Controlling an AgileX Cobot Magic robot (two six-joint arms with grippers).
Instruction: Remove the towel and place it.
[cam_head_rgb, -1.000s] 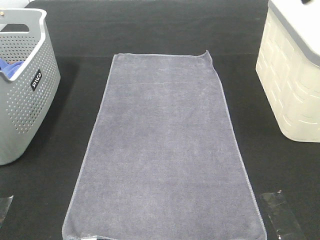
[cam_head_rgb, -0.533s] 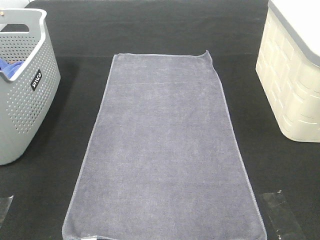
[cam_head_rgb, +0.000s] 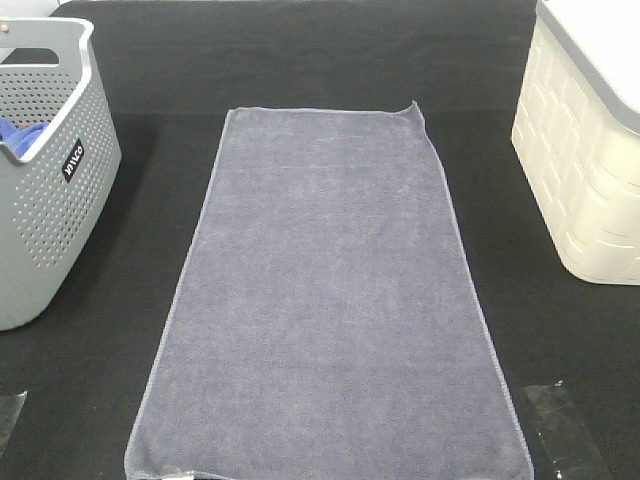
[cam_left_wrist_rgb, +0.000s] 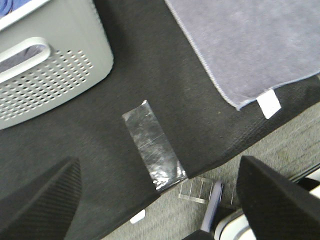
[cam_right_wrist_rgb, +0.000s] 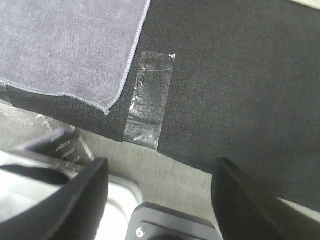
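Towel (cam_head_rgb: 325, 300) flat between grey basket (cam_head_rgb: 45, 180) and cream basket (cam_head_rgb: 585, 170), edges free; both jaws apart, empty.

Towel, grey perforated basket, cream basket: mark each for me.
towel (cam_head_rgb: 325, 300), exterior high view, middle of the flat plush surface
grey perforated basket (cam_head_rgb: 55, 215), exterior high view, its perforated side wall
cream basket (cam_head_rgb: 585, 170), exterior high view, its ribbed side wall
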